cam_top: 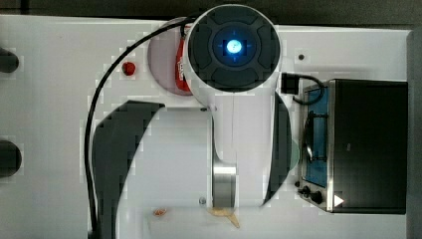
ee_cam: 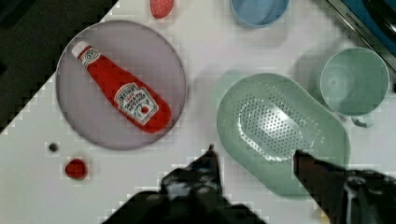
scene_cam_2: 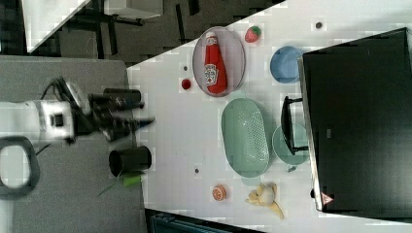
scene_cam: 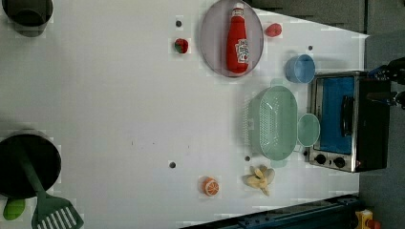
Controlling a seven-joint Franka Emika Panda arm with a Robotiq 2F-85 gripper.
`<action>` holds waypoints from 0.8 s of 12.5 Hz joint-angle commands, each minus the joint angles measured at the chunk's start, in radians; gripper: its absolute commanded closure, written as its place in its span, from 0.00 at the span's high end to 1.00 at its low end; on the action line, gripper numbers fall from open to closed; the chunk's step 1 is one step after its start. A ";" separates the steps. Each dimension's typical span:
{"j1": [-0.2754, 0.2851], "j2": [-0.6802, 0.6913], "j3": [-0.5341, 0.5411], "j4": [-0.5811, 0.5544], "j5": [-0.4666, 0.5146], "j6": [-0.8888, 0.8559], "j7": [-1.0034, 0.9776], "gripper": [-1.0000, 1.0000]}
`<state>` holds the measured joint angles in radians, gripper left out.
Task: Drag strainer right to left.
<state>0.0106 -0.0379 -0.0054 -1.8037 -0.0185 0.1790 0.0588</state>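
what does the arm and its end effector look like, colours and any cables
The arm has a glossy white casing with a round dark grey cap, a blue light glowing at its centre, and a bare metal band lower down. A black cable curves beside it. The end effector is black with two dark fingers.

strainer: glossy perforated plastic | toaster oven: brushed metal | table: smooth matt white
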 commanded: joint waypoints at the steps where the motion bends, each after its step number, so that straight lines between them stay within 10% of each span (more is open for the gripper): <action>1: -0.050 -0.567 -0.017 -0.332 -0.009 -0.238 -0.011 0.80; 3: -0.050 -0.566 -0.017 -0.340 -0.009 -0.236 -0.011 1.00; 10: -0.050 -0.368 -0.016 -0.531 -0.009 0.170 0.133 1.00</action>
<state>-0.0156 -0.5166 -0.0172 -2.2461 -0.0313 0.3386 0.1187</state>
